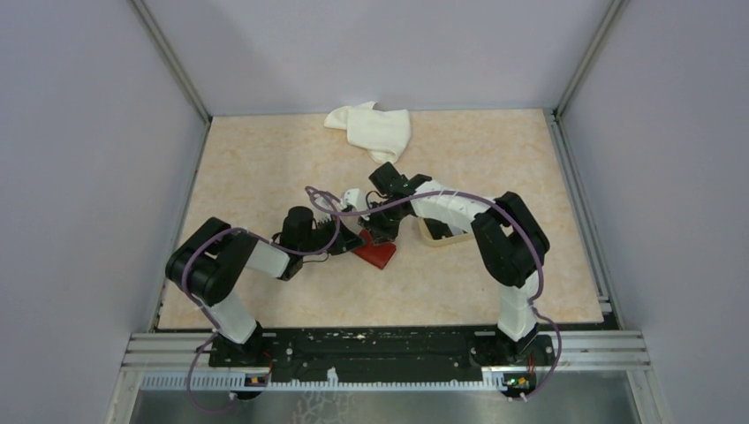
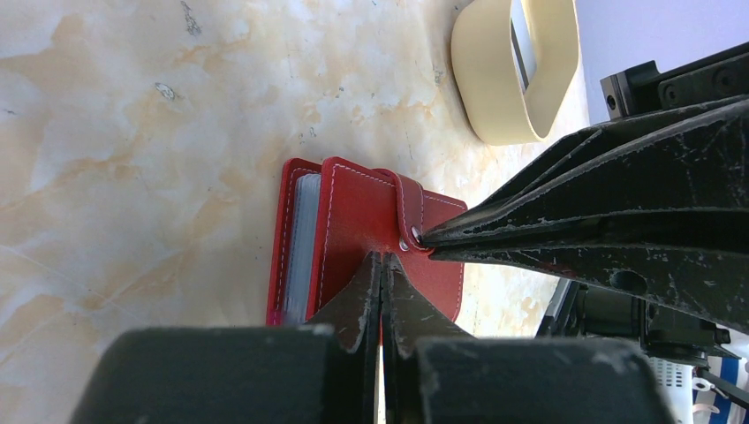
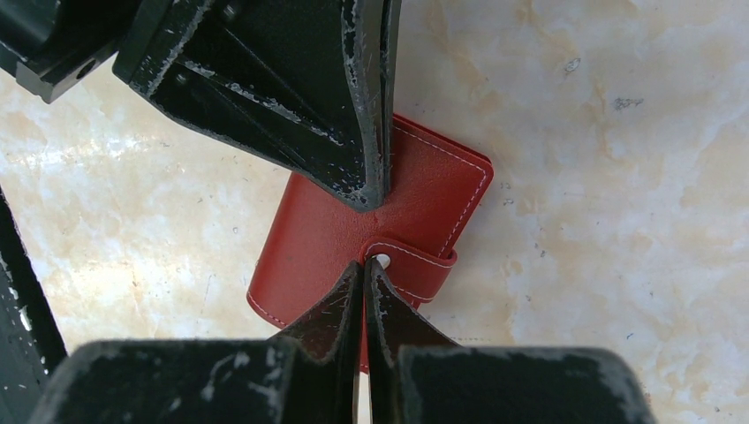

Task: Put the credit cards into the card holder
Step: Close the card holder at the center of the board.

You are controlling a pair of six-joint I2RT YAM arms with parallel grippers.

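No loose card is seen. The card holder (image 1: 375, 254), at the centre of the top view on the marbled table (image 1: 265, 168), lies folded, so only fastening seems left. The left pincer (image 2: 382, 258) and right pincer (image 3: 365, 263) are pressed together, pinching nothing, their tips set on smooth, stitched red leather at the rounded snap tab (image 3: 417, 267).

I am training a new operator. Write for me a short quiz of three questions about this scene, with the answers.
1. The right gripper touches: A) the white cloth B) the snap tab of the card holder C) the beige tray.
2. True or false: the card holder lies inside the beige tray.
3. Fill in: the left gripper has its jaws ___.
Key: 1 B; 2 false; 3 shut.
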